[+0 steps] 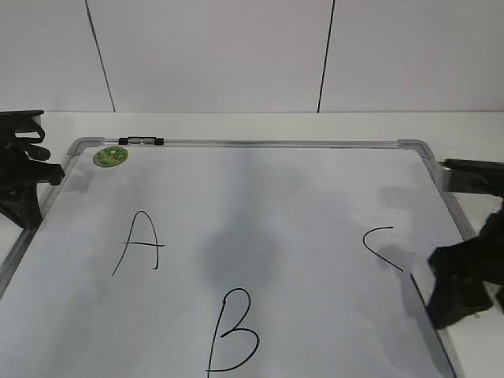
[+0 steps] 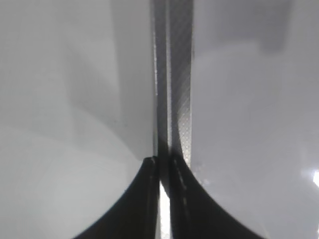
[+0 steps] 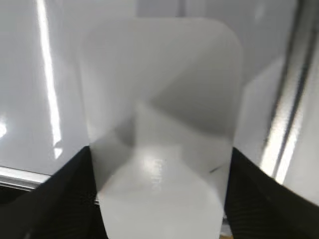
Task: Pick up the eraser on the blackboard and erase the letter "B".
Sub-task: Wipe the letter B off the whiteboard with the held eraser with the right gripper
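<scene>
the blackboard (image 1: 315, 220), really a white board in a grey metal frame, lies flat on the pale table (image 1: 236, 124) and fills most of the exterior view. three black letters are written on it: an "a" (image 1: 140, 244) on the left, the letter "b" (image 1: 234, 331) low in the middle and whole in every stroke, and a "c" (image 1: 382, 246) on the right. a small round green sticker (image 1: 110, 156) sits near the far left corner, just beside a short dark clip (image 1: 142, 141) on the top rail. the left gripper (image 1: 22, 173) rests at the board's left edge, well apart from the letters; in the left wrist view its two dark fingers (image 2: 144, 199) are pressed together with only a bright sliver between them, holding nothing, right over the grey frame rail (image 2: 174, 74). the right gripper (image 1: 465, 276) is at the board's right edge, near the "c". in the right wrist view the eraser (image 3: 159, 124), a smooth white rounded block, sits between the two dark fingers (image 3: 259, 194), which press against both of its sides, so the claw is pinching it. the board's frame (image 3: 289, 109) runs just beside the eraser on the right. in the exterior view the eraser itself is partly hidden by the gripper. whether it touches the board cannot be told.
</scene>
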`<state>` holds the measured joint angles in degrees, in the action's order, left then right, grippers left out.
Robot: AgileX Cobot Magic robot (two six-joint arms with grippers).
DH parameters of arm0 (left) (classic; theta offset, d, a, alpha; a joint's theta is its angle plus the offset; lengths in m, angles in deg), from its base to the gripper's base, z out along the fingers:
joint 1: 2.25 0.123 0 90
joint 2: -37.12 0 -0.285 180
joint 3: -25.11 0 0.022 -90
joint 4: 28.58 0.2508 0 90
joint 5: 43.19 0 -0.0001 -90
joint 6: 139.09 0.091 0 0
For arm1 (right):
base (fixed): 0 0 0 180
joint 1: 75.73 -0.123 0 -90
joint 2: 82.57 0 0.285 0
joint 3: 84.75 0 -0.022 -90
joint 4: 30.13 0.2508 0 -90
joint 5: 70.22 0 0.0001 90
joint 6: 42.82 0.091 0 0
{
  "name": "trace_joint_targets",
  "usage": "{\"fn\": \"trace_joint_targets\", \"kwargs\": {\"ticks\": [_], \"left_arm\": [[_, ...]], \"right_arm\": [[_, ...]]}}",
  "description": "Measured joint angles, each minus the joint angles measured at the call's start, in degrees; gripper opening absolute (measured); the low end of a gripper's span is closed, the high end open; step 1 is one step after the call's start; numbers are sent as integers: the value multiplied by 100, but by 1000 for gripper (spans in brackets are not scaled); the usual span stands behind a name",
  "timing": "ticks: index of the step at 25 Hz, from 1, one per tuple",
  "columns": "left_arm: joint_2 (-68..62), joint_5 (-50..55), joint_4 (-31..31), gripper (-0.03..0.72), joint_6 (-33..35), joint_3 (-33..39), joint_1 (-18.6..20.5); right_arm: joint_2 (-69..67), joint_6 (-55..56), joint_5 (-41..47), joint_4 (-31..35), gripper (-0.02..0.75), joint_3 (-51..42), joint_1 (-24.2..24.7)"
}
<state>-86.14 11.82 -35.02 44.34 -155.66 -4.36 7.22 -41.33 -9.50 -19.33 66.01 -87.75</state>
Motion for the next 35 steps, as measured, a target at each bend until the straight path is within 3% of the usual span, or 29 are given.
{"fn": "trace_joint_targets", "kwargs": {"ticks": [5,12,23,35], "left_arm": [[0,6,-45,24,0,0,0],[0,6,-99,25,0,0,0],[0,26,-102,25,0,0,0],[0,34,-102,26,0,0,11]], "right_arm": [[0,625,-416,-105,539,373,-1188],[-856,829,-546,-129,539,1084,-2021],[-2556,871,-382,-375,539,2386,-2328],[-2878,885,168,-473,538,2853,-2461]]}}
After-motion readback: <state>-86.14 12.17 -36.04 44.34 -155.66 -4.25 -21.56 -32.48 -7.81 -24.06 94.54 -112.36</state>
